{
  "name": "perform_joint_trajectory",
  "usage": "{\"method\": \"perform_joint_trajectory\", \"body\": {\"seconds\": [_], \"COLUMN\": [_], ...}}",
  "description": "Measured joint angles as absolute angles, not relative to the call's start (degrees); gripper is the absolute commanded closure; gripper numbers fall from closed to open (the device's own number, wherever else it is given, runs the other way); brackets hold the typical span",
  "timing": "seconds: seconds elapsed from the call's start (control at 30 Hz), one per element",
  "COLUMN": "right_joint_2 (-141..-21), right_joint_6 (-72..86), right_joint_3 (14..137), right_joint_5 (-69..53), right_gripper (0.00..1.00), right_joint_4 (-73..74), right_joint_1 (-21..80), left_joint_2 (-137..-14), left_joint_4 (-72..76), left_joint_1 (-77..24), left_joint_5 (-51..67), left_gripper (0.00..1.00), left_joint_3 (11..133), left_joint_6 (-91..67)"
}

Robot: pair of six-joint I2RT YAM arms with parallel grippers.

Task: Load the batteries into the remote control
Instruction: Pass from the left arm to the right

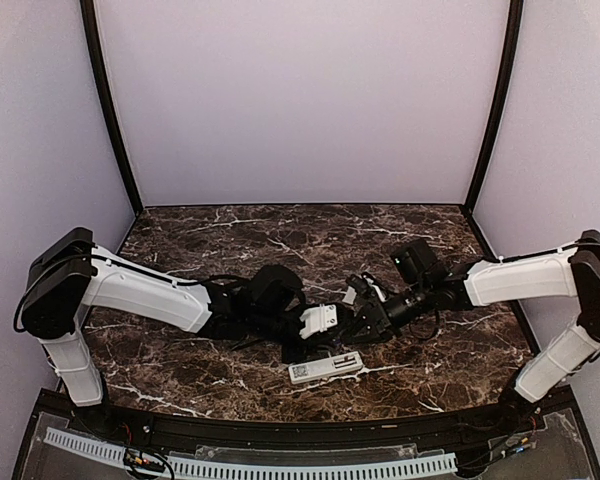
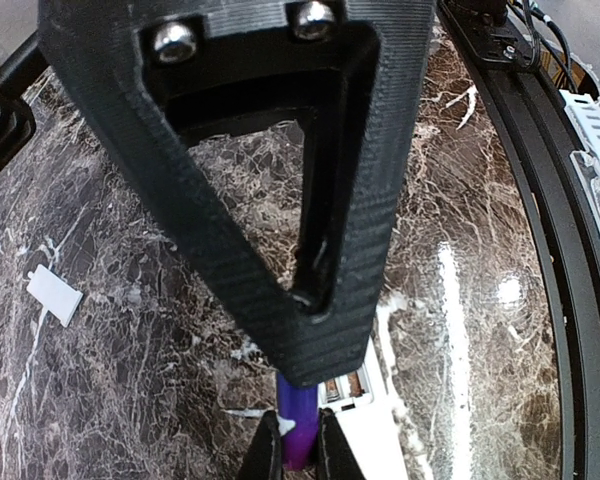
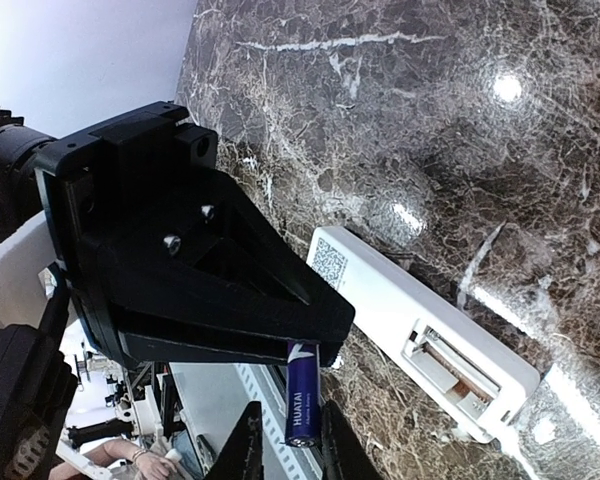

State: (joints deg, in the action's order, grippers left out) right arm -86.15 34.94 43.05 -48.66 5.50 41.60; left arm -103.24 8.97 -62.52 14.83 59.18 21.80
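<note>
The white remote control (image 1: 325, 368) lies back side up near the table's front edge. Its battery bay (image 3: 460, 368) is open, with metal contacts showing in the left wrist view (image 2: 352, 386). One purple battery (image 3: 302, 395) hangs above the table beside the remote, and both grippers meet at it. My left gripper (image 2: 300, 452) is shut on one end of the battery (image 2: 300, 420). My right gripper (image 3: 288, 445) straddles the other end, with a gap between one finger and the battery. In the top view my left gripper (image 1: 320, 322) and right gripper (image 1: 363, 318) are nearly touching.
A small white battery cover (image 2: 55, 295) lies flat on the marble, to the left in the left wrist view. The black front rail of the table (image 2: 540, 250) runs close by the remote. Both arms stretch inward across the dark marble top (image 1: 280, 235).
</note>
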Motion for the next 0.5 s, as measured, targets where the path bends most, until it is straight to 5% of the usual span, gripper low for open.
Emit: {"method": "perform_joint_trajectory", "body": {"seconds": [0.2, 0.33, 0.4, 0.47, 0.5], "right_joint_2": [-86.59, -86.59, -86.59, -86.59, -86.59], "right_joint_6": [34.63, 34.54, 34.44, 34.44, 34.44], "right_joint_3": [43.05, 43.05, 43.05, 43.05, 43.05], "right_joint_5": [-48.53, -48.27, -48.25, -48.27, -48.27], "right_gripper": [0.99, 1.00, 1.00, 1.00, 1.00], "right_joint_4": [5.93, 6.44, 6.46, 6.48, 6.55], "right_joint_1": [41.87, 41.91, 41.91, 41.91, 41.91], "left_joint_2": [-103.24, -103.24, -103.24, -103.24, -103.24], "left_joint_4": [8.95, 8.75, 8.73, 8.67, 8.45], "left_joint_1": [-62.52, -62.52, -62.54, -62.54, -62.54], "left_joint_5": [14.74, 14.68, 14.72, 14.76, 14.66], "left_gripper": [1.00, 1.00, 0.84, 0.52, 0.47], "left_joint_3": [59.18, 59.18, 59.18, 59.20, 59.20], "left_joint_6": [21.82, 21.82, 21.82, 21.69, 21.93]}}
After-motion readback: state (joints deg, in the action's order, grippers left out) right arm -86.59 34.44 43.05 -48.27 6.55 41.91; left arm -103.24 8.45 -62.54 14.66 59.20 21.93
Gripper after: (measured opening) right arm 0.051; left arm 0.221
